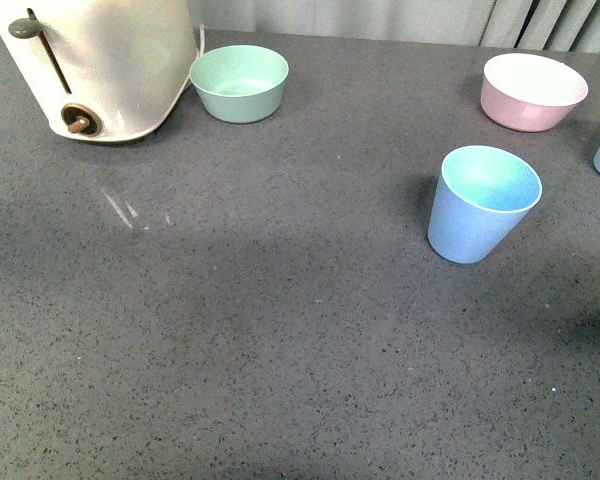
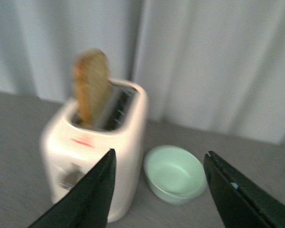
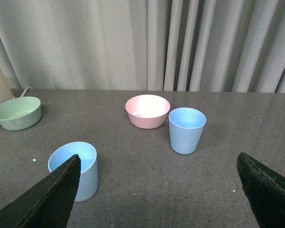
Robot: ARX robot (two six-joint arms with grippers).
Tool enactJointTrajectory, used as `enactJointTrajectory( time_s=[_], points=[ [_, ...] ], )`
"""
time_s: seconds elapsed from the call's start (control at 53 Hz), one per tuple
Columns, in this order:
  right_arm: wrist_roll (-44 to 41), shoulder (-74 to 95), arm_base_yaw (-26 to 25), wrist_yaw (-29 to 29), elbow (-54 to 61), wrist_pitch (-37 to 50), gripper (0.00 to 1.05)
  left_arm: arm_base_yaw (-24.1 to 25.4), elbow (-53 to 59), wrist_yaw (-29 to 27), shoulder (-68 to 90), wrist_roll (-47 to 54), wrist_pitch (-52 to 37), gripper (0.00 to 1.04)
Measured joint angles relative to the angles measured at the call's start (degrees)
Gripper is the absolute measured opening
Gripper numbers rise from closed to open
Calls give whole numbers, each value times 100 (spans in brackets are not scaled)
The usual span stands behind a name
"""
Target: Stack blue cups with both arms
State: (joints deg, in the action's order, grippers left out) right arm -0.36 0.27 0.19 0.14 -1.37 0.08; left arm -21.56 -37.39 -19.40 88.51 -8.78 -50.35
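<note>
Currently left gripper (image 2: 160,156) and right gripper (image 3: 157,156) hover, both with fingers (image 3: 47,199) spread wide

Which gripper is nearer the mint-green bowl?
Left. The left gripper faces the mint-green bowl closely, framed between its fingers; the right gripper sees it far off, beyond the nearer blue cup.

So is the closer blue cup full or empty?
Empty. The front view looks down into the cup and shows only its bare pale inside. It stands upright on the table.
</note>
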Motion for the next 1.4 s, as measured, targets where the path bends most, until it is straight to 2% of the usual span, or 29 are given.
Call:
enactJointTrajectory(
  time_s=[0.113,0.321,0.585,0.849,0.906,1.0,1.396],
  points=[
    [0,0,0,-13,2,0,96,697,925,367,-857,509,-332,35],
    [0,0,0,-20,0,0,96,1027,1919,852,-1550,748,-356,1],
    [0,0,0,-17,0,0,96,1364,2608,1174,-2439,793,-216,2],
    [0,0,0,-15,0,0,96,1659,3152,1482,-3530,800,352,2],
    [0,0,0,-15,0,0,96,1880,3292,1836,-3576,811,203,2],
    [0,0,0,-15,2,0,96,2103,3484,1878,-3727,813,221,2],
    [0,0,0,-17,0,0,96,2133,3650,1939,-5556,815,1812,2]
  ],
)
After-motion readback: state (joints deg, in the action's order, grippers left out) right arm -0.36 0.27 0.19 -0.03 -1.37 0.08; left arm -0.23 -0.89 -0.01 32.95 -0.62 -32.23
